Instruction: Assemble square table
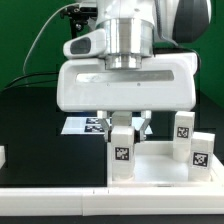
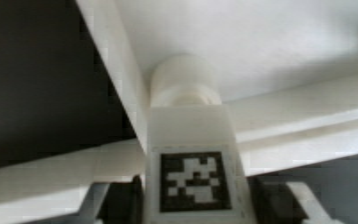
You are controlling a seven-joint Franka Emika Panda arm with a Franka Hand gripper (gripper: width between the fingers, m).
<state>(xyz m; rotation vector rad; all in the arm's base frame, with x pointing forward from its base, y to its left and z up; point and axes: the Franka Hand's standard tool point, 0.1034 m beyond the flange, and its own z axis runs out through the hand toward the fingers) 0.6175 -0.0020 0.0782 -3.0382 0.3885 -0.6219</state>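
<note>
The gripper (image 1: 124,128) clamps one leg (image 1: 122,156) upright over the square table panel (image 1: 160,172). Two legs (image 1: 184,127) already stand on the panel; about half of the assembly looks done.

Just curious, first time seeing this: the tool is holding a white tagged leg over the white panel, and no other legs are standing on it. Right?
Not quite. The tool does hold a leg over the panel, but the exterior view shows two more legs standing on it.
</note>
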